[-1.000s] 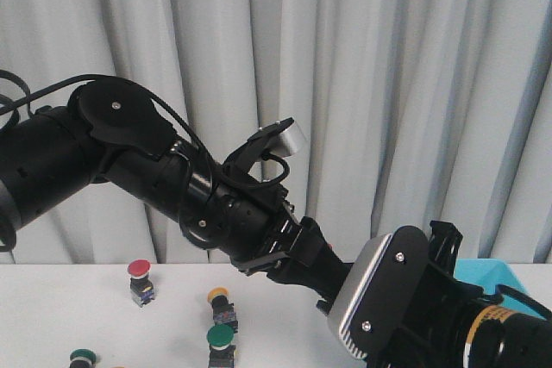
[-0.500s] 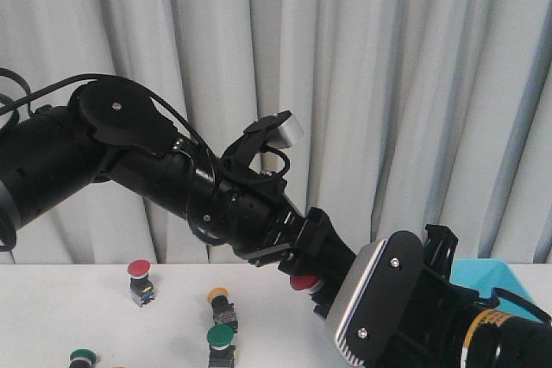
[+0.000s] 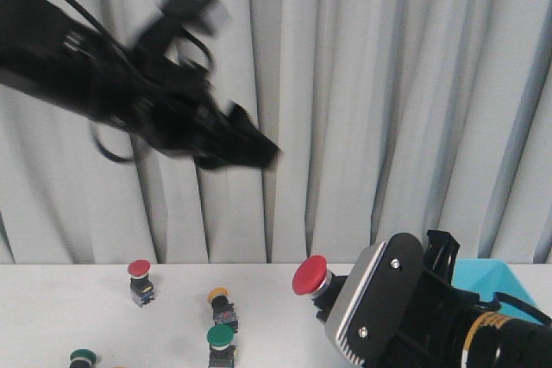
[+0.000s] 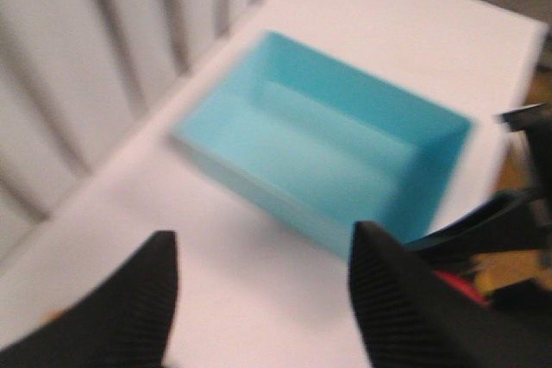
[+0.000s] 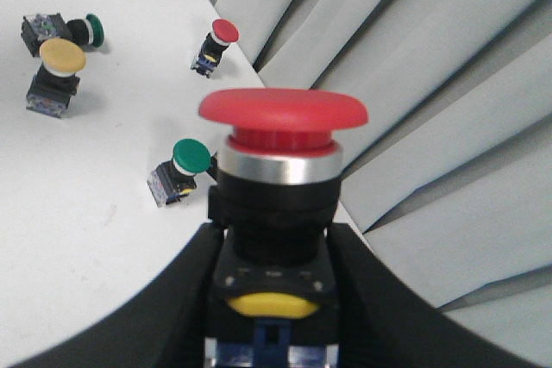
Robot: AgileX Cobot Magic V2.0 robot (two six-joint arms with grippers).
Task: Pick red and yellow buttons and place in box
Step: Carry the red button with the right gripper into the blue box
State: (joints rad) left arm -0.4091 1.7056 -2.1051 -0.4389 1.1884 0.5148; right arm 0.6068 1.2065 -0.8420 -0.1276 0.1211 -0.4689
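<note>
Red mushroom-cap push-button [image 5: 283, 114] | clamped by dark body in right end effector [image 5: 274, 299], just beside turquoise plastic box [image 3: 493, 276] | rigid, light, cap slippery | left end effector [image 4: 263, 299] spread, empty.

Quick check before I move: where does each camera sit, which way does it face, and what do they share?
Front: faces the curtain over the table; both arms show.
Left wrist: high, looking down between open fingers at the box.
Right wrist: looks along shut fingers gripping the red button.
Shared: that red button shows in front too.
</note>
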